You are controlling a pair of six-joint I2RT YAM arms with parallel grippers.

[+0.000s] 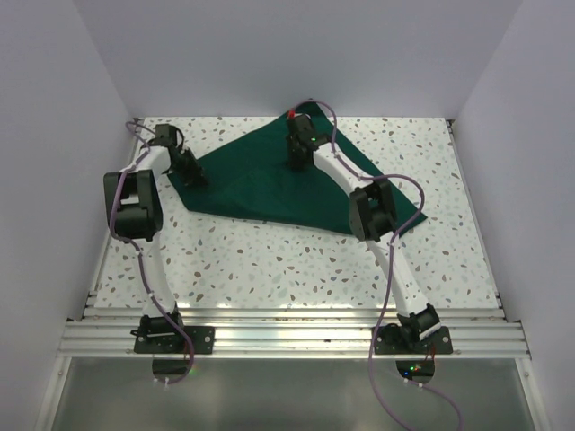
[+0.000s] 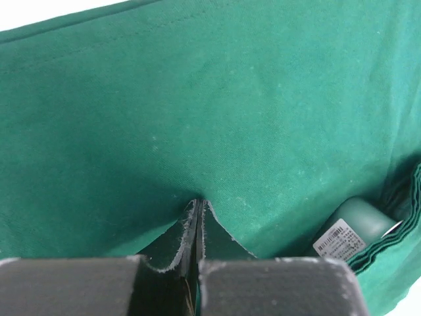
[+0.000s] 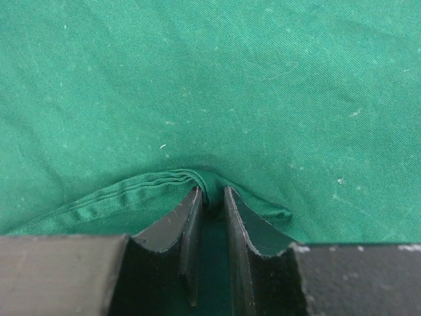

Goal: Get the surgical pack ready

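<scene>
Plain white walls [image 1: 269,54] close in a white speckled tabletop [image 1: 269,260], and on its far half lies the large dark green cloth [image 1: 252,180], spread flat in a rough triangle. No steel tray, scissors or gauze shows anywhere.

At the cloth's left corner, the left gripper [image 2: 197,209] has its fingers pressed tight together. The fabric fills the view ahead of the tips and draws into a small pucker just beyond them. Whether a fold is actually caught between the pads cannot be made out. To the right of this gripper, stacked green cloth edges [image 2: 398,224] lie over a rounded pale object with a barcode label [image 2: 345,236]; what it is I cannot tell.

Near the middle of the cloth, the right gripper [image 3: 212,194] has its fingers only narrowly parted, with a gathered stretch of hem nipped between them. Flat cloth stretches away ahead of the tips.

With each gripper on the sheet, the step in hand looks like taking hold for a fold of the wrap. The next move probably calls for both grippers to open and let go of the cloth. The left hold should be checked first, since a thin single layer could slip free as it rises.
</scene>
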